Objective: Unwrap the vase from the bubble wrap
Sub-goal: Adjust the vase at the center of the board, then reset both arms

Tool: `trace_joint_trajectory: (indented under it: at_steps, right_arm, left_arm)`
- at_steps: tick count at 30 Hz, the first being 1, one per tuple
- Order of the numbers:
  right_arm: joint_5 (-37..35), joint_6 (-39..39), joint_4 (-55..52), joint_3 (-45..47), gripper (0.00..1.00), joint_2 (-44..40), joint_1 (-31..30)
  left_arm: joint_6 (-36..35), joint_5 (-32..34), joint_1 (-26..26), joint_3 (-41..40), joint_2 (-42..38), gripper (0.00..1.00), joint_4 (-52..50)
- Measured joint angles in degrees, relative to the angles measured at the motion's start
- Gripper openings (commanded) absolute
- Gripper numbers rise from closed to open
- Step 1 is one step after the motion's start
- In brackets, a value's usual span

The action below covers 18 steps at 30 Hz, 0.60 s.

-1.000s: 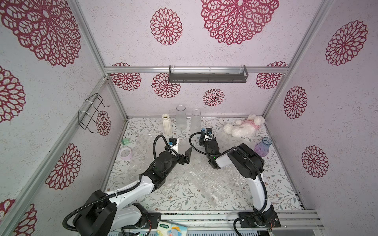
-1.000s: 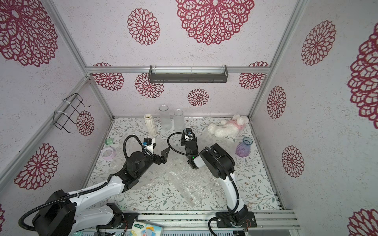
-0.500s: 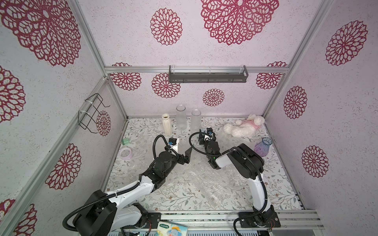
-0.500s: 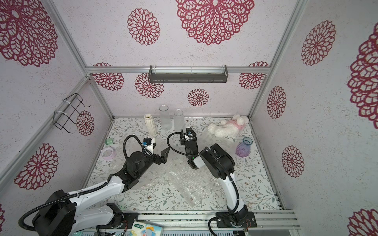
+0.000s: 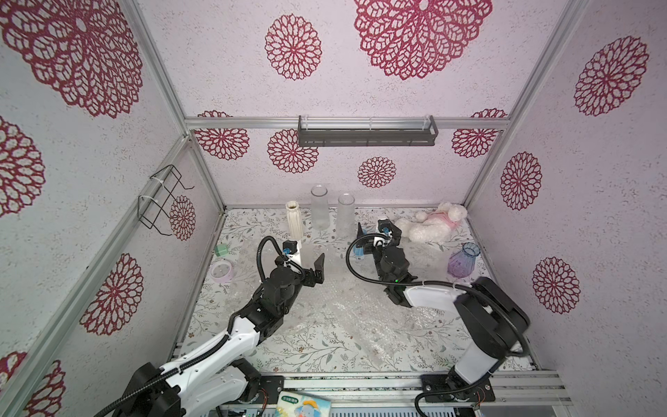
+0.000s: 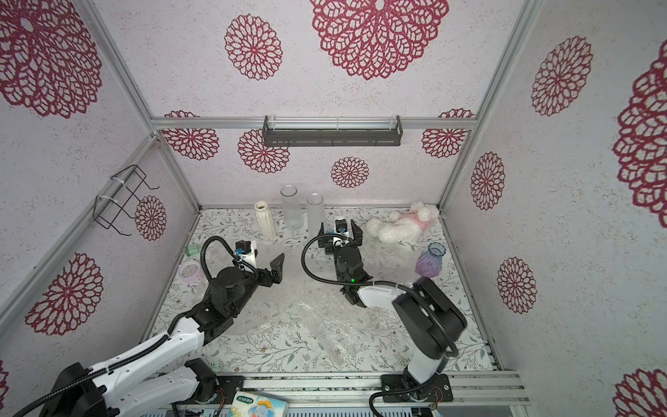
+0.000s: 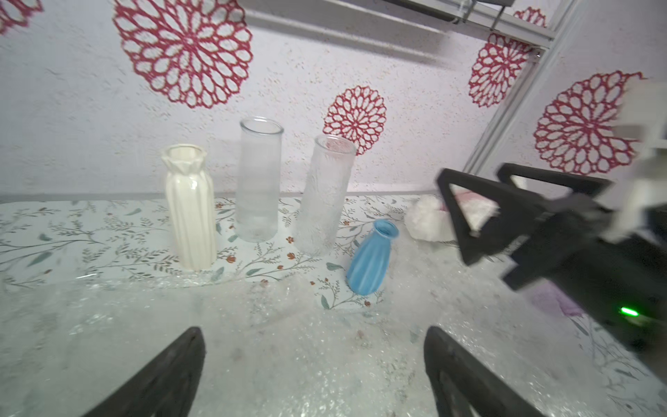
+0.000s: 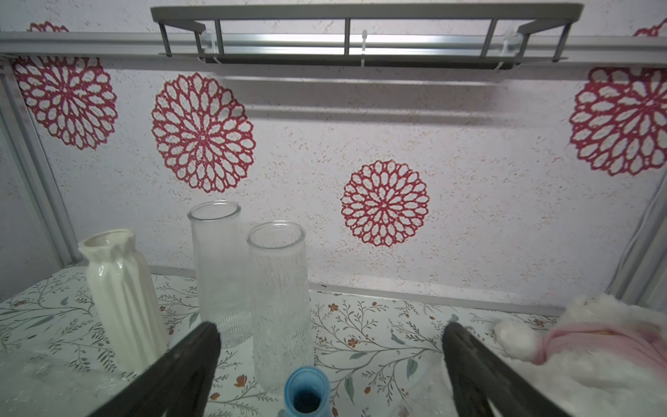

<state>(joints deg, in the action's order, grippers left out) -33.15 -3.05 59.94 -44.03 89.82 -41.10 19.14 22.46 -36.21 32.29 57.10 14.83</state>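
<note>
1. The blue vase (image 7: 371, 263) stands upright on the counter (image 7: 90, 234), its ribbed body uncovered and its mouth open to the top
2. The bubble wrap (image 5: 346, 314) lies spread out as a crinkled sheet on the counter, on the robot's side of the blue vase, with its edge just beside the vase's base
3. The right hand (image 8: 330, 330) hangs raised just above the blue vase with its fingers spread wide and gripping nothing; in its wrist view the vase's mouth shows low between the two fingers, apart from both
4. The left hand (image 7: 313, 334) is also spread open and empty, and hangs over the bubble wrap to the left of the blue vase, apart from it
5. Behind the blue vase, toward the back wall, three tall vases stand upright: a textured glass vase (image 7: 325, 195) nearest to it, a clear glass vase (image 7: 258, 180) further left, and a cream ribbed vase (image 7: 191, 213) furthest left
6. A white plush toy (image 5: 433, 225) in pink lies on its side to the right of the blue vase, near the back wall
7. A purple vase (image 5: 462, 260) stands upright further right of the blue vase, close to the side wall
8. Far to the left of the blue vase, by the other side wall, a pink ring (image 5: 222, 270) and a small green thing (image 5: 221, 249) sit on the counter
</note>
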Motion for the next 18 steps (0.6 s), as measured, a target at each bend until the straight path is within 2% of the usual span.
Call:
trace_joint_trajectory:
  at_steps: [4,10,15,18]
  right_arm:
    - [-5.09,-0.31,-6.25,10.21,0.99,-15.02,0.04]
    - [-12.37,0.17,-12.31,25.92,0.98,-29.75,3.69]
    - [-14.67,0.66,-13.77,33.42,0.98,-34.42,9.01]
    - [-14.47,0.63,-13.51,35.85,0.98,-35.95,12.37]
  left_arm:
    - [0.42,8.09,2.25,0.57,-2.49,0.97,-4.9]
    - [1.31,17.53,10.95,-1.55,-4.26,0.97,-10.21]
    - [1.44,18.23,22.05,-2.01,-3.32,0.97,-11.65]
    - [1.46,15.93,28.15,-2.38,-1.66,0.97,-11.61]
